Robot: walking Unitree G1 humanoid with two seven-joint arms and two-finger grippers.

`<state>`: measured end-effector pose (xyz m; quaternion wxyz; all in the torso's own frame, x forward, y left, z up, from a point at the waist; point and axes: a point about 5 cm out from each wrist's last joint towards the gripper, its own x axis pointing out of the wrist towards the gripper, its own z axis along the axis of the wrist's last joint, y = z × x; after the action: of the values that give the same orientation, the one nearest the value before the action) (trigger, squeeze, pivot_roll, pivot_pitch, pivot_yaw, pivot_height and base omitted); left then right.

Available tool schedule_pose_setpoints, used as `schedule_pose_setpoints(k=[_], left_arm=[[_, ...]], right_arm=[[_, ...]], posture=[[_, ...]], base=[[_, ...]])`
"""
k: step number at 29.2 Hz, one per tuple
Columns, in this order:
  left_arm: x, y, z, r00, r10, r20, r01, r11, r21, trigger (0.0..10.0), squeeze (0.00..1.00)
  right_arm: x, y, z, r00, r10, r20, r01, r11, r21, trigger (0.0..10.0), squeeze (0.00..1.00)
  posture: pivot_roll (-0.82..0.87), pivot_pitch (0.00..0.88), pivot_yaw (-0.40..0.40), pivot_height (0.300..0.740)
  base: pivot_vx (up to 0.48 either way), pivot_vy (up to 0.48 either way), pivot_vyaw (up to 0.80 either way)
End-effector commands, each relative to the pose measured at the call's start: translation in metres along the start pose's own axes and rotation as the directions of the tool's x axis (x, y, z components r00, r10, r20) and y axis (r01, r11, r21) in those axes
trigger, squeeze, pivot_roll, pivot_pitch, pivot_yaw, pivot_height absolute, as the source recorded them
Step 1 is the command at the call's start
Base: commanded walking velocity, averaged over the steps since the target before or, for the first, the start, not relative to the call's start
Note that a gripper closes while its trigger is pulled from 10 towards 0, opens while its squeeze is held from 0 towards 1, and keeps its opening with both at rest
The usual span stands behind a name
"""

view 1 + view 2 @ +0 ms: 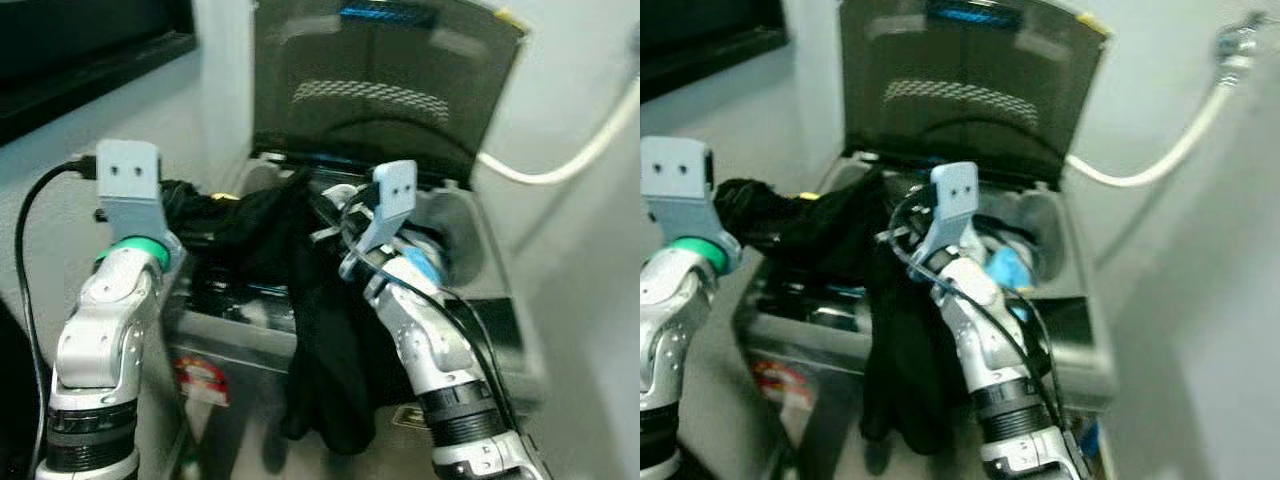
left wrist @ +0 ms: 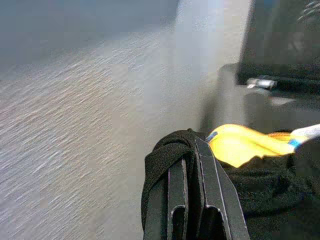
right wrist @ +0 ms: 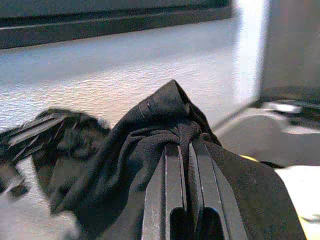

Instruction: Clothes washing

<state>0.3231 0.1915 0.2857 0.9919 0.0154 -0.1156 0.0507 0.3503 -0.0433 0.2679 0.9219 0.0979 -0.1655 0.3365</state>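
A black garment (image 1: pixel 320 330) is stretched over the front rim of the open top-load washing machine (image 1: pixel 480 300), its long end hanging down the front. My left gripper (image 2: pixel 192 175) is shut on one end of the black garment (image 2: pixel 165 160), at the machine's left corner beside a yellow piece of fabric (image 2: pixel 240 145). My right gripper (image 3: pixel 182 155) is shut on another bunch of the black garment (image 3: pixel 145 135), above the tub opening. Blue fabric (image 1: pixel 1005 268) lies inside the tub. The raised lid (image 1: pixel 385 80) stands behind.
A white hose (image 1: pixel 560 165) runs along the wall at the right. A dark ledge (image 1: pixel 80 70) sits on the wall at the upper left. A black cable (image 1: pixel 25 240) loops beside my left arm.
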Motion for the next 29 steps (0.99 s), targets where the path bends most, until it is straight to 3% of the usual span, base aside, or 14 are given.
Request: schedule_pose_setpoints(k=[1, 8, 20, 29], left_arm=[[-0.002, -0.002, 0.001, 1.0, -0.002, 0.001, 0.002, 1.0, 0.001, 10.0, 0.0], [-0.001, -0.001, 0.002, 1.0, -0.009, -0.007, 0.009, 1.0, 0.01, 10.0, 0.0], [0.001, -0.002, 0.001, 1.0, -0.013, -0.016, 0.013, 1.0, -0.013, 10.0, 0.0], [0.001, -0.002, 0.002, 1.0, -0.011, -0.009, 0.011, 1.0, -0.004, 10.0, 0.0]], right_arm=[[-0.003, -0.003, 0.002, 1.0, -0.015, 0.014, 0.014, 1.0, 0.002, 10.0, 0.0], [-0.006, -0.013, 0.003, 0.995, -0.089, 0.032, 0.089, 0.996, 0.017, 10.0, 0.0], [-0.009, -0.014, 0.002, 0.994, -0.106, 0.028, 0.106, 0.994, 0.009, 10.0, 0.0], [-0.01, -0.016, 0.002, 0.993, -0.115, 0.026, 0.115, 0.993, 0.008, 10.0, 0.0]], posture=[[0.11, 0.003, -0.047, 0.74], [0.11, 0.006, -0.038, 0.74], [0.1, 0.007, -0.03, 0.74], [0.09, 0.007, -0.032, 0.74]], base=[[0.0, 0.0, 0.8], [0.0, 0.0, 0.0], [0.0, 0.0, 0.0], [0.0, 0.337, 0.0]])
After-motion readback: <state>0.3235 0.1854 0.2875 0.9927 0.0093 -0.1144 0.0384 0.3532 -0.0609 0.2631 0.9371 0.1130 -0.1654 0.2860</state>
